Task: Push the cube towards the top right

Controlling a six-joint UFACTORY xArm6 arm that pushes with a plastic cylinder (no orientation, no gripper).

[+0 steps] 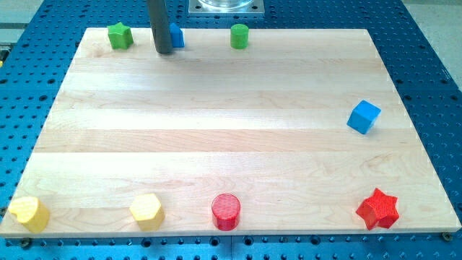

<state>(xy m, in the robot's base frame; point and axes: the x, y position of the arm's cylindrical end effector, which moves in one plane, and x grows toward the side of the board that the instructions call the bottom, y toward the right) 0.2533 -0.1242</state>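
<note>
A blue cube [363, 116] lies near the board's right edge, a little above mid-height. My tip [164, 52] is at the view's top left, far from the cube. It stands right in front of a second blue block [176, 35], which it partly hides, so I cannot make out that block's shape.
A green star [120, 35] and a green cylinder [240, 36] lie along the top edge. Along the bottom edge lie a yellow block [29, 213], a yellow hexagonal block [147, 211], a red cylinder [226, 211] and a red star [377, 209]. The wooden board [216, 130] rests on a blue perforated table.
</note>
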